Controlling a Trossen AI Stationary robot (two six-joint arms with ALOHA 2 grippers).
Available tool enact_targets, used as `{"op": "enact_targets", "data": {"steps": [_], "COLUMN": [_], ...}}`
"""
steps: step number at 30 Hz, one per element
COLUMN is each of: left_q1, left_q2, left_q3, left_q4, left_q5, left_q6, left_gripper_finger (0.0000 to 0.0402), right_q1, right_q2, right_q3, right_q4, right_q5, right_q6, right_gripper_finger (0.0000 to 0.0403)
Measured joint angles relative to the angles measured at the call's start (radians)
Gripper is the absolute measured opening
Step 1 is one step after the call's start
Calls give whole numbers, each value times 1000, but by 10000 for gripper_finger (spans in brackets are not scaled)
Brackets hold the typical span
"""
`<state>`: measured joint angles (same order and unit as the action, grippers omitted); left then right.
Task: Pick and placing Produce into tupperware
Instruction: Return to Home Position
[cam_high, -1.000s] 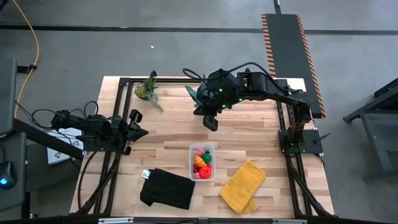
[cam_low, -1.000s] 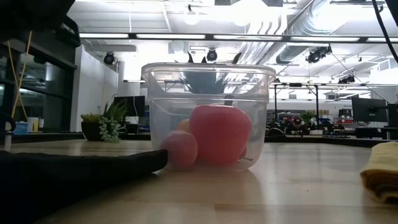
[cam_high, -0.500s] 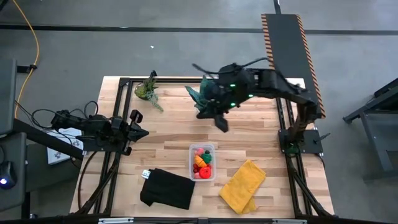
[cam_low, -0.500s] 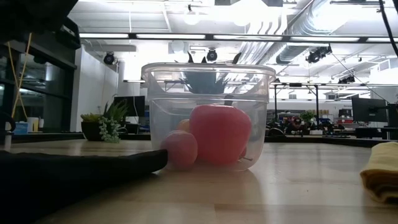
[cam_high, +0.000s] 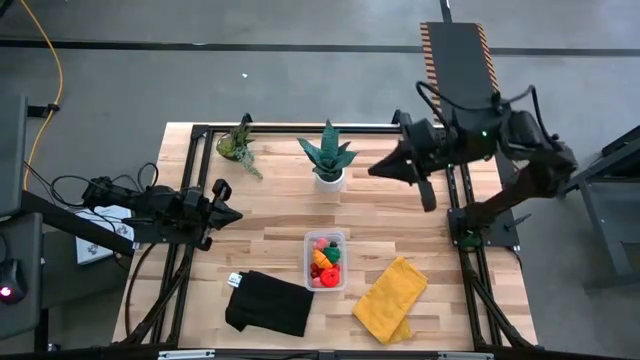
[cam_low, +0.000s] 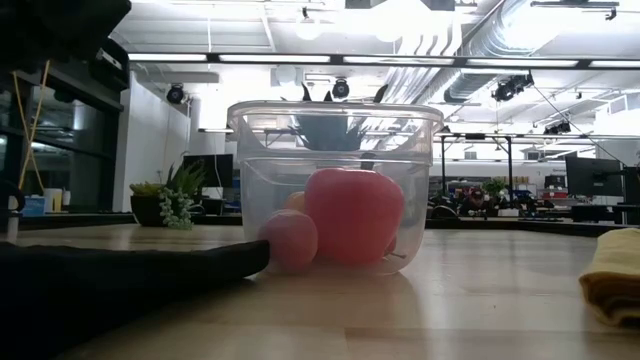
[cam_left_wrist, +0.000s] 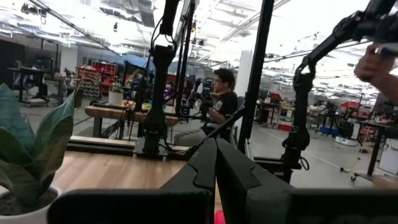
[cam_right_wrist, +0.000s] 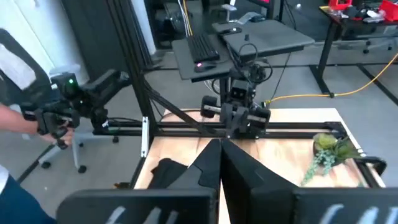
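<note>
The surface (cam_high: 270, 240) is carrying the tupperware (cam_low: 262, 180) of produce (cam_high: 325, 262) at six o'clock. Both hands are sitting closed, the left hand (cam_high: 222, 210) at nine and the right hand (cam_high: 385, 168) at two, clear of the nearby plant (cam_high: 328, 155).

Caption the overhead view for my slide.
Produce in the tupperware, flanked by black cloth and yellow cloth; right gripper shut beside the spiky plant, left gripper shut at the table edge.

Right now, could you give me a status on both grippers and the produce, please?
Left gripper shut, parked at left. Right gripper shut, raised, back right. Produce inside the clear container. Nothing blocking.
</note>
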<state>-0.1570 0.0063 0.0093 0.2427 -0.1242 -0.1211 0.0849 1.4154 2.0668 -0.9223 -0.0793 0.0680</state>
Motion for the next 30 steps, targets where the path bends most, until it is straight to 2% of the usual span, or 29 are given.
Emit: {"op": "enact_targets", "data": {"steps": [10,17,21,24,30], "left_q1": [0,0,0,0,0], "left_q2": [0,0,0,0,0], "left_q3": [0,0,0,0,0], "left_q4": [-25,-155,-206,-208,-208], "left_q5": [-6,-7,-2,0,0], "left_q6": [-62,-71,-124,-147,-215], "left_gripper_finger": [1,1,1,1,1], "right_q1": [16,16,15,15,14], "right_q2": [-485,-789,-923,-1008,-1108], "right_q3": [-800,-1290,-1471,-1560,-1694], "right_q4": [593,997,1134,1153,1221], "right_q5": [1,1,1,6,102], "right_q6": [149,229,262,267,285], "right_gripper_finger": [0,0,0,0,0]}}
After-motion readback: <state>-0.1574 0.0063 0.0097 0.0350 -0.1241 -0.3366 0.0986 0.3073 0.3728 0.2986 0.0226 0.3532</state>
